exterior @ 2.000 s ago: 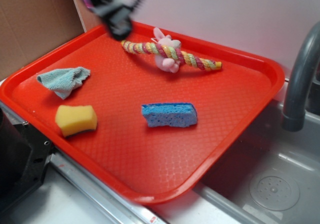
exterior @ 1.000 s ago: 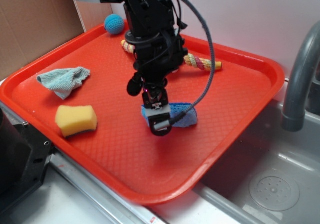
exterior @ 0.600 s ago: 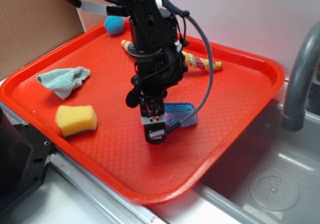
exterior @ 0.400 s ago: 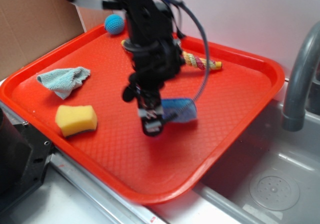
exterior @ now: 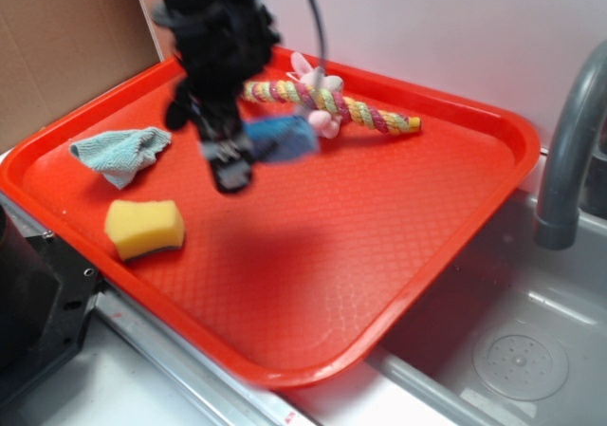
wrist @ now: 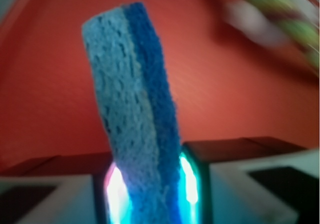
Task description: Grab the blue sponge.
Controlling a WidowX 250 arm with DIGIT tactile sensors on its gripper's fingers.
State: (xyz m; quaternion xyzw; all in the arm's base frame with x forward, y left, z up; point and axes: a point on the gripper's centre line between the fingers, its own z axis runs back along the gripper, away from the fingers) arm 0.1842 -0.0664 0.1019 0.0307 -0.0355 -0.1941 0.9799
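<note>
My gripper [exterior: 237, 156] is shut on the blue sponge [exterior: 283, 139] and holds it in the air above the left-middle of the red tray [exterior: 493, 122]. The arm is blurred with motion. In the wrist view the blue sponge [wrist: 137, 109] stands on edge, pinched between my two fingers [wrist: 225, 179], and sticks out ahead of my gripper [wrist: 150, 189] over the tray floor.
A yellow sponge [exterior: 144, 227] lies at the tray's front left. A pale teal cloth [exterior: 121, 153] lies at the left. A striped rope toy with a pink figure [exterior: 327, 103] lies along the back. A sink [exterior: 517, 350] and grey faucet [exterior: 569, 151] stand at right.
My gripper closed on the blue sponge at the tray's middle, then lifted it and carried it up and to the left. The teal ball is now hidden behind the arm.
</note>
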